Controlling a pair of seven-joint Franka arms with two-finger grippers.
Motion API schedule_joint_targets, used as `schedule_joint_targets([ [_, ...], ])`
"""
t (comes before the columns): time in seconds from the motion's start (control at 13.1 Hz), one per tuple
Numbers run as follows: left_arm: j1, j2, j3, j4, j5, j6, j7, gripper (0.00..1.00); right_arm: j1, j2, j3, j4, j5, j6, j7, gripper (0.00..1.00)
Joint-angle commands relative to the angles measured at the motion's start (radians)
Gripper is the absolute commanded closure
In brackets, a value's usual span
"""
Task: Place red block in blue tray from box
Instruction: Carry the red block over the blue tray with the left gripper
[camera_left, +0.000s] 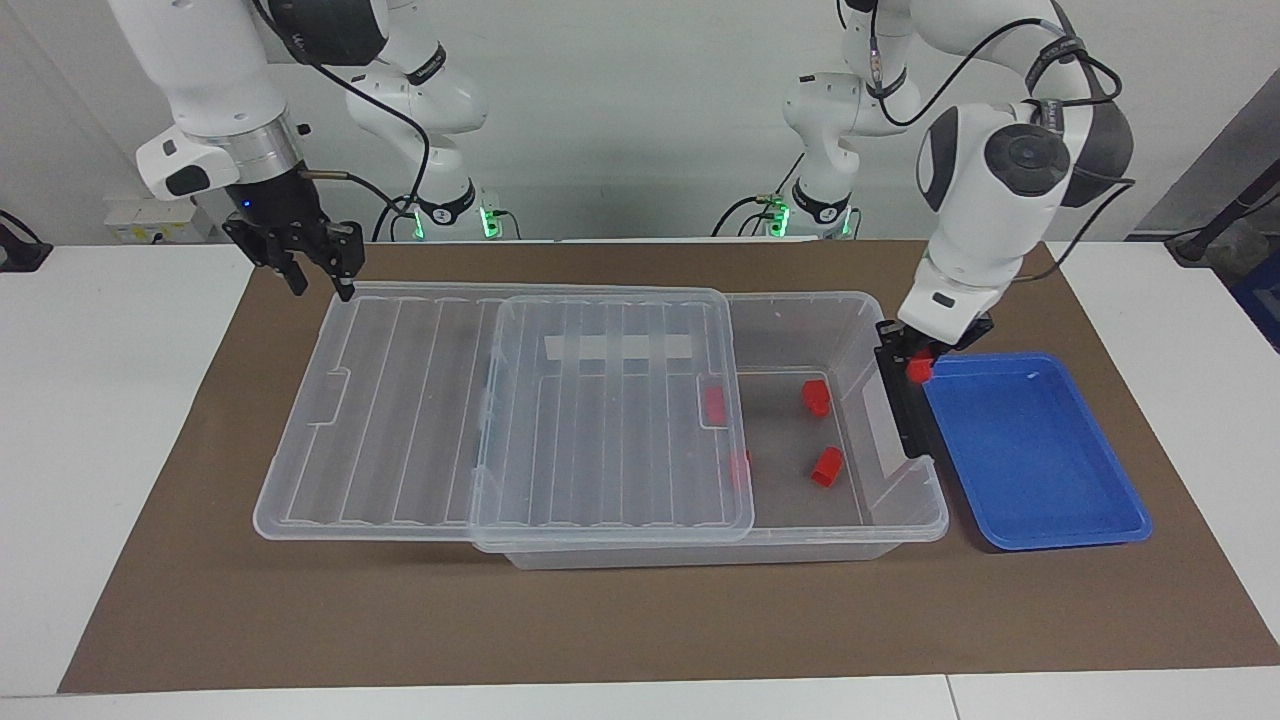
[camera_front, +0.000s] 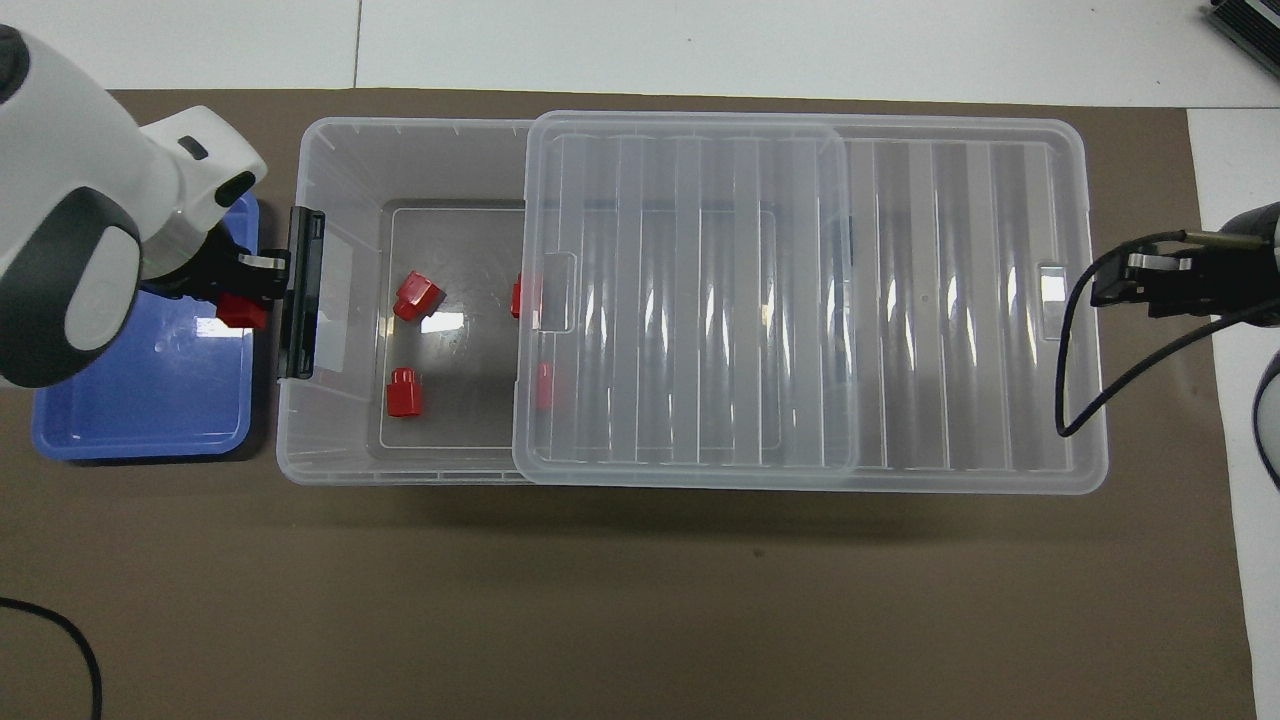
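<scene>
A white table carries a brown mat (camera_left: 620, 620), and on the mat sit the box (camera_left: 905, 515) and, just beside it toward the left arm's end, the blue tray (camera_left: 1040, 470). The box's clear lid (camera_left: 420, 400) lies slid toward the right arm's end, leaving one end open. The left gripper (camera_left: 917, 362) hangs over the tray's edge beside the box's black clip handle (camera_left: 900, 400), its fingers clamped on the red block (camera_left: 919, 371). Two loose red blocks (camera_left: 827, 466) lie on the open box floor; two more show through the lid. The right gripper (camera_left: 320, 275) waits over the mat by the lid's corner, fingers spread apart.
</scene>
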Motion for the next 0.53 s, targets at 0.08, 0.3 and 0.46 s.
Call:
schedule_joint_targets([
  [0.08,0.123,-0.012,-0.007,-0.071,-0.031,0.120,0.186,0.87,-0.084,-0.018,-0.001,-0.124,0.020,0.143,-0.057,1.00],
  [0.3,0.240,-0.059,-0.007,-0.246,-0.031,0.316,0.382,0.87,-0.147,0.003,-0.001,-0.187,0.020,0.226,-0.152,1.00],
  [0.46,0.287,-0.069,-0.007,-0.358,-0.031,0.474,0.448,0.87,-0.172,0.029,-0.001,-0.200,0.020,0.265,-0.199,1.00],
])
